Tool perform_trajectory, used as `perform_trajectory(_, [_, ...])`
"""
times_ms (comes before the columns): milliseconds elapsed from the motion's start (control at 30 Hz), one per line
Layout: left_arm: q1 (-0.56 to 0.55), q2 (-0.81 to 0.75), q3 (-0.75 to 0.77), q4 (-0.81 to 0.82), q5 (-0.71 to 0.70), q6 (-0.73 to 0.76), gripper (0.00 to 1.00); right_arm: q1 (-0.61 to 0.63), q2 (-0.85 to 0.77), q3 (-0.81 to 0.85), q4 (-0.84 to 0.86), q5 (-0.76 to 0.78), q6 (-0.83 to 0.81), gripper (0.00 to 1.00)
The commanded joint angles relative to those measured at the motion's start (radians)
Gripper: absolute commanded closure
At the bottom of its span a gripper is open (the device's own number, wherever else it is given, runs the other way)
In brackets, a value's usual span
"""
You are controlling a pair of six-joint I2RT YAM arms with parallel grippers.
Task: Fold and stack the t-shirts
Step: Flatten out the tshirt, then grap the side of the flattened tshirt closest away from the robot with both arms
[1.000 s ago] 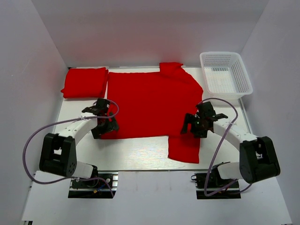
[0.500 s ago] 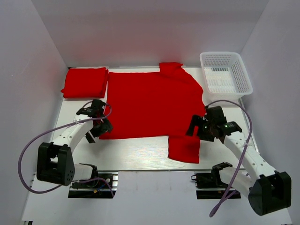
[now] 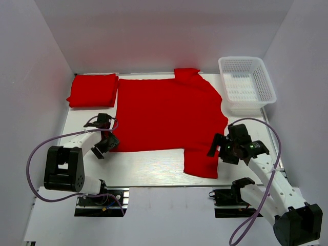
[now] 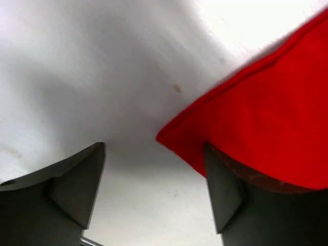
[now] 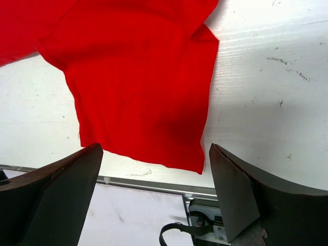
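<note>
Right gripper spread wide, hovering over the near sleeve of the flat bright red cloth t-shirt mid-table. Left gripper also spread, hem corner barely at its fingers. Advise going deeper before closing and pinching the edge cleanly. Folded red cloth t-shirt sits far left.

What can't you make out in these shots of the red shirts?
Top view: layers in the folded t-shirt, too small from above.
Left wrist view: spread t-shirt beyond one corner, cut by the frame.
Right wrist view: the same shirt past one sleeve, cut at the top edge.
</note>
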Motion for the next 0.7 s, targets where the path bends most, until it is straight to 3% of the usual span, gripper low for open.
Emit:
perform_trajectory(0, [0.003, 0.032, -0.033, 0.083, 0.037, 0.013, 0.16, -0.005, 0.006, -0.011, -0.019, -0.001, 0.018, 0.10])
perform_trajectory(133, [-0.010, 0.057, -0.070, 0.135, 0.063, 0.013, 0.35, -0.004, 0.003, -0.039, -0.027, -0.036, 0.018, 0.10])
perform_trajectory(233, [-0.010, 0.066, -0.079, 0.166, 0.092, 0.040, 0.68, -0.004, -0.015, -0.065, -0.059, -0.047, 0.021, 0.10])
perform_trajectory(267, [-0.010, 0.075, -0.079, 0.166, 0.092, 0.049, 0.84, 0.002, -0.041, -0.065, -0.063, -0.062, 0.031, 0.10])
perform_trajectory(333, [-0.010, 0.075, -0.079, 0.177, 0.108, 0.049, 1.00, -0.002, -0.058, -0.071, -0.070, -0.062, 0.041, 0.10])
perform_trajectory(667, [-0.010, 0.035, -0.098, 0.186, 0.144, 0.087, 1.00, 0.008, -0.023, -0.056, -0.100, -0.068, 0.096, 0.10])
